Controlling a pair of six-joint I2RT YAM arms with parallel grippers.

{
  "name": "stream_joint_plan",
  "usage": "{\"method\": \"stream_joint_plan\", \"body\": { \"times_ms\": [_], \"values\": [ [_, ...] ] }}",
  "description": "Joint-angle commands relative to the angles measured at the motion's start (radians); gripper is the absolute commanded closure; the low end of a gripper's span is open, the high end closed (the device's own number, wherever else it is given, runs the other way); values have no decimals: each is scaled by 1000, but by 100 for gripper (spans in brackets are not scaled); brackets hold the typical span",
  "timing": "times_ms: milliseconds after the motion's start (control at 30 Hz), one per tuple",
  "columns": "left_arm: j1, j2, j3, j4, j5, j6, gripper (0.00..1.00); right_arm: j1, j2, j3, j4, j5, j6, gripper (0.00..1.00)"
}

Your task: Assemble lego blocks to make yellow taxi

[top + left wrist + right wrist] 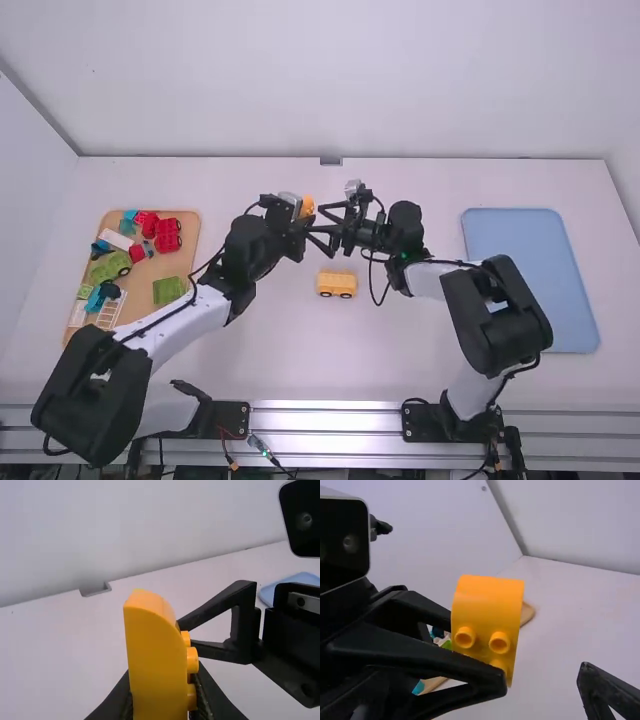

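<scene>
Room lies this side of the yellow base (pixel 337 284); right arm (pixel 497 312) probably blocks rightward.

2 arms (pixel 205 315): white links (pixel 425 284), black joints (pixel 485 330), black cables (pixel 160 322).

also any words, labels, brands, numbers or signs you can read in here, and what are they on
None can be read.
Curved yellow block: no print on the faces seen.
Yellow piece on the table: too small to tell.
Red block: too small to tell.
</scene>
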Motion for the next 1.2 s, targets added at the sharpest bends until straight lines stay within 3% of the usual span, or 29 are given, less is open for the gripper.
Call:
{"method": "stream_joint_plan", "body": {
  "times_ms": [0, 233, 367, 533, 733, 967, 1167],
  "values": [
    [-16, 53, -13, 11, 95, 71, 98, 3, 3, 13, 17, 45, 10, 0],
    [-15, 75, -14, 32, 31, 60, 98, -71, 3, 13, 15, 21, 14, 0],
    [-14, 63, -12, 38, -64, 19, 98, -131, 3, 13, 21, -121, -17, 1],
    [-15, 59, -5, 37, 60, 46, 98, -170, 3, 13, 16, -166, -15, 1],
    [-14, 76, -5, 35, 153, 91, 98, -123, 3, 13, 43, -65, 42, 1],
    [-22, 78, -5, 43, 124, 86, 98, -43, 3, 13, 36, 41, 40, 1],
    [-23, 78, -5, 47, 92, 87, 98, -3, 3, 13, 36, 110, 45, 16]
  ]
}}
